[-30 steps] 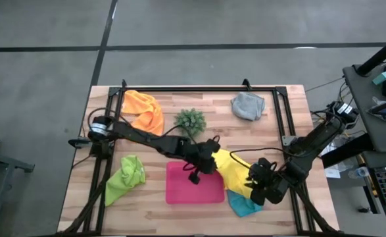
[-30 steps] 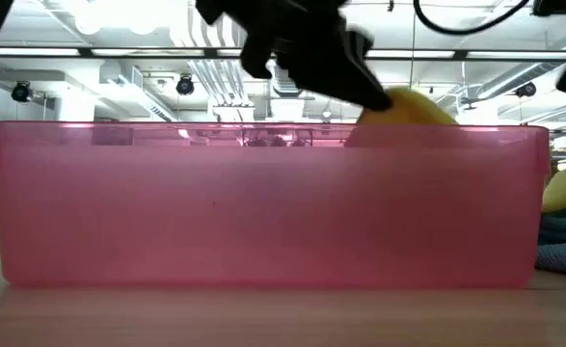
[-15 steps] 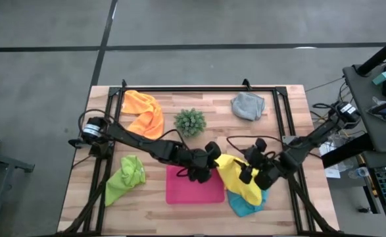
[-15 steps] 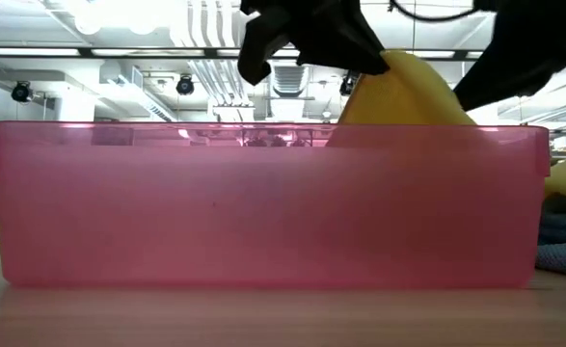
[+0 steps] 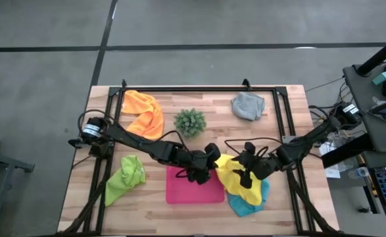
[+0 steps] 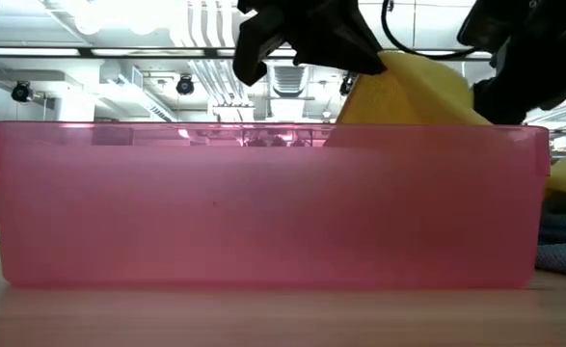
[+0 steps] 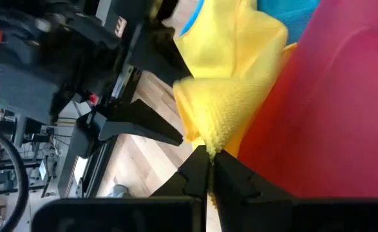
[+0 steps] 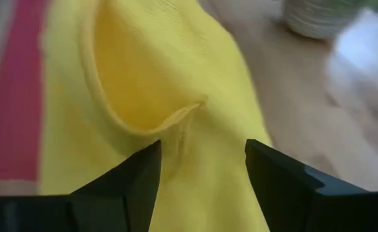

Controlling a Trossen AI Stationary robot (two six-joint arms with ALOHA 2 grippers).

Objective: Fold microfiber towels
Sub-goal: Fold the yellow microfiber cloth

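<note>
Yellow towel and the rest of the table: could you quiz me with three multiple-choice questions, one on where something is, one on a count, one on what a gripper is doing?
1. Where does the grey towel lie?
A. far right corner area
B. in the pink tray
C. beside the lime green towel

2. How many towels are in view from above?
A. three
B. five
C. seven

3. What is the left gripper doing?
A. hanging open
B. pinching the yellow towel
C. holding the plant

Answers: 1 A, it lies alone near the table's far right end. 2 B, orange, grey, yellow, lime green, light blue. 3 B, its fingers are shut on a yellow fold.
</note>
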